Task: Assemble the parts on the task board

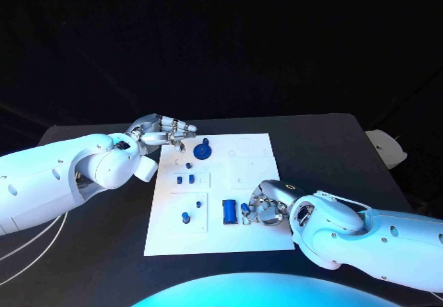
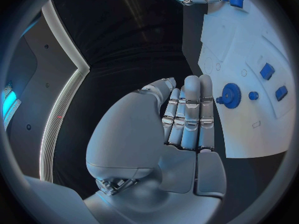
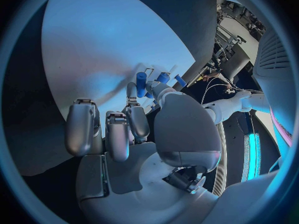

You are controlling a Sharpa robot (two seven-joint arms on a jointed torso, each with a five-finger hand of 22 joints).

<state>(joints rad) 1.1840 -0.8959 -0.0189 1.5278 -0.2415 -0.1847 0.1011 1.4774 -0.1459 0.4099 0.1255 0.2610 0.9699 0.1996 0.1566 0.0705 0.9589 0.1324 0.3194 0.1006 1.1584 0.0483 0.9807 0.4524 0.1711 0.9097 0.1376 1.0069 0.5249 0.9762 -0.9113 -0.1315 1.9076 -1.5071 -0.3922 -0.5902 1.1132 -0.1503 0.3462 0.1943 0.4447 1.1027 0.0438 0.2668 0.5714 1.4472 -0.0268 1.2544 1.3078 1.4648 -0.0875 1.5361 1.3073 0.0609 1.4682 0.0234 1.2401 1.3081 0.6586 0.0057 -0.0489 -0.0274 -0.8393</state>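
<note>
Blue cylinder lies lengthwise along the board — right robot hand curled beside it, grasp unclear.

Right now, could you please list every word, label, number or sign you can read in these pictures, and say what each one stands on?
None can be read.
Task board: faint outlines on the white plate, no legible letters or numbers.
Blue gear: no marking can be made out.
Blue cylinder: no marking can be made out.
Left robot hand and right robot hand: no brand or label legible.
</note>
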